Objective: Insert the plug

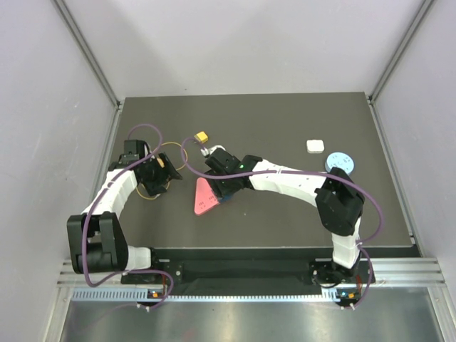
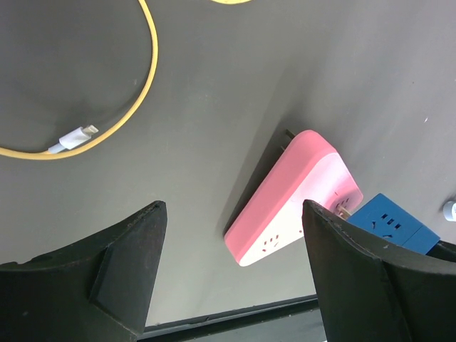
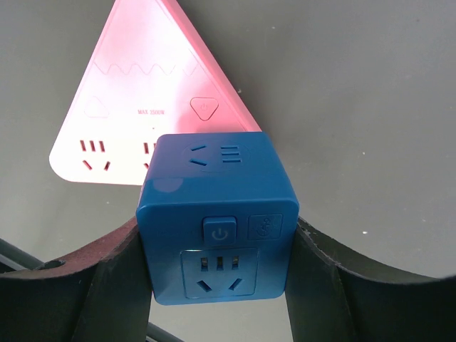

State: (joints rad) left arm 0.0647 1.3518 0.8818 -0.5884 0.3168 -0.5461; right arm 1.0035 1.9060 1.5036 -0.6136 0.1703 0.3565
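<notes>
A blue cube plug (image 3: 217,214) with a power button and sockets on its faces sits between the fingers of my right gripper (image 3: 217,235), which is shut on it. It hangs over the right side of the pink triangular power strip (image 3: 135,107) lying flat on the dark table. In the left wrist view the blue cube plug (image 2: 392,224) meets the face of the pink strip (image 2: 285,199), and a metal prong shows between them. My left gripper (image 2: 234,204) stands open and empty just left of the strip. From above, the strip (image 1: 204,197) lies between both grippers.
A yellow cable (image 2: 135,107) with a white connector (image 2: 75,137) loops on the table under my left arm. A yellow plug (image 1: 202,136) lies behind the strip. A white square block (image 1: 315,145) and a light blue disc (image 1: 338,162) sit at the right.
</notes>
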